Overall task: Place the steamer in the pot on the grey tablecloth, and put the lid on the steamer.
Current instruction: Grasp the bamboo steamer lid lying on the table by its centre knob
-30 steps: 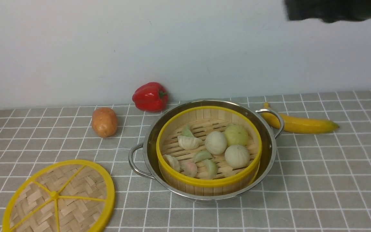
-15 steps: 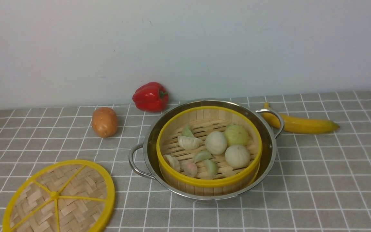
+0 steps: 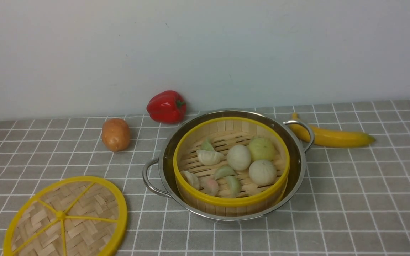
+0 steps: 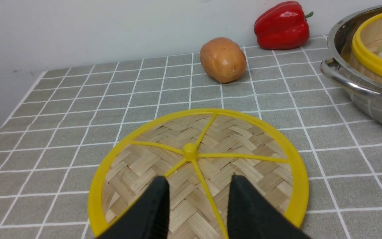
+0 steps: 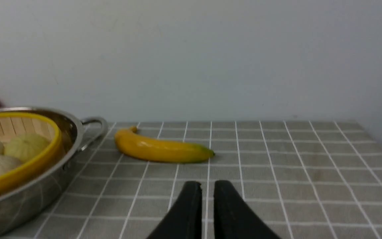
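Bamboo steamer, yellow-rimmed, seated in steel pot, centre of grey tablecloth; buns and dumplings inside. Lid flat, near left. Left gripper spread over lid, empty; right gripper barely parted, empty.

I found the steamer in the pot; lid lay front-left of the pot, potato and pepper behind-left, banana behind-right.

Front camera looks forward and slightly down across the grey tablecloth to the wall, while the left wrist camera sits low and close over the lid and the right wrist camera low near the banana, both facing that wall and sharing the pot with the front view.
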